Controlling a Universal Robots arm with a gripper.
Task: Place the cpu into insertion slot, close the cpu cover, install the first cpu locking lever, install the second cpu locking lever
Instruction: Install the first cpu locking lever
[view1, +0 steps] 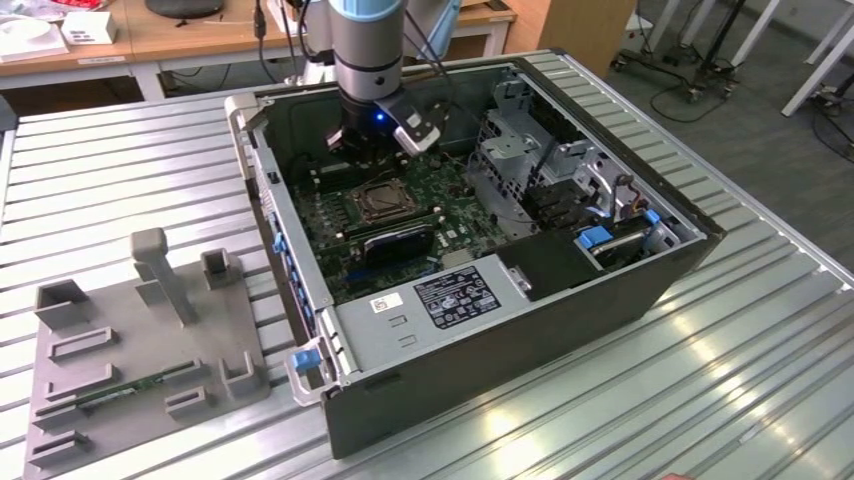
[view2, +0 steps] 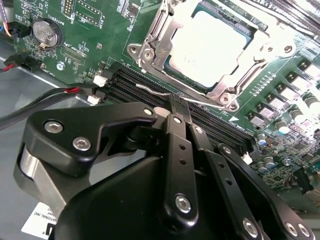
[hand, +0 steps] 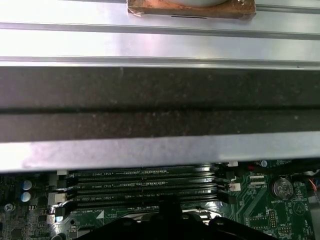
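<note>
In the exterior view the tool (view1: 375, 148) hung inside the open computer case (view1: 534, 330) on the table (view1: 120, 170), just above the socket (view1: 378, 203). A printed sticker (view1: 454, 295) faced up nearby. In the second wrist view the chip (view2: 212, 45) lay under the closed cover (view2: 235, 82), and the clenched tool sat at the wire lever (view2: 147, 90). In the first wrist view the memory slots (hand: 145, 187) bore tiny white print.

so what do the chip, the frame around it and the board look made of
Chip: metal top, likely, with a dull pale sheen. Frame: bright silvery metal, probably steel, with glints and screw heads. Board: green lacquered circuit laminate, it seems, with printed markings.
</note>
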